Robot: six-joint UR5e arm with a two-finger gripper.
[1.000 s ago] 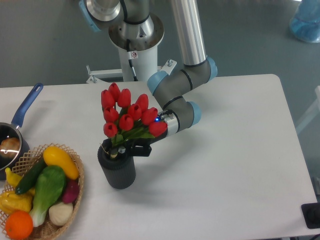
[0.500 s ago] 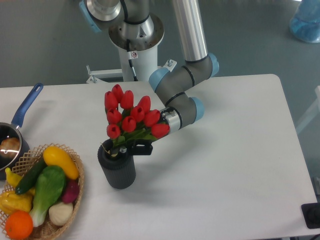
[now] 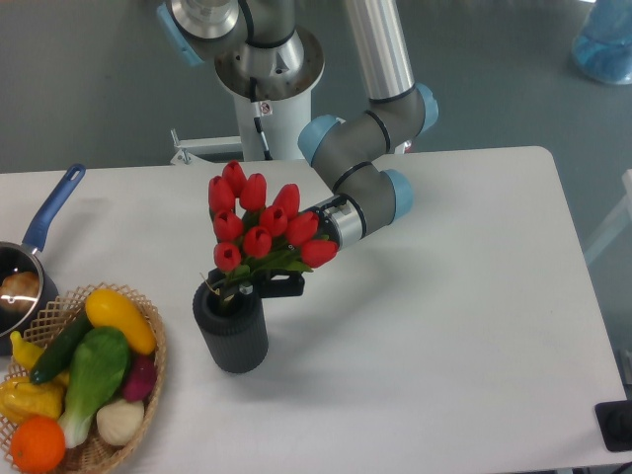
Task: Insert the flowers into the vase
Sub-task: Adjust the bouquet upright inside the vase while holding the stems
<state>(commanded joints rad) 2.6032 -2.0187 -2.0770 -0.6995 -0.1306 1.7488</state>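
Note:
The flowers (image 3: 262, 222), a bound bunch of red tulips with green leaves, lean up and to the right out of the vase (image 3: 232, 331). Their stem ends sit in its mouth. The vase is a dark ribbed cylinder standing upright on the white table, just right of the basket. My gripper (image 3: 279, 286) reaches in from the right, just above the vase rim. It is shut on the stems under the buds. Leaves hide part of its black fingers.
A wicker basket (image 3: 148, 316) of toy vegetables and fruit stands at the front left, close beside the vase. A blue-handled saucepan (image 3: 44, 222) sits at the left edge. The robot's base column (image 3: 267, 109) rises behind the table.
The arm's wrist has turned slightly. The gripper and tulip bunch have shifted slightly up and right, with the stems staying in the vase mouth.

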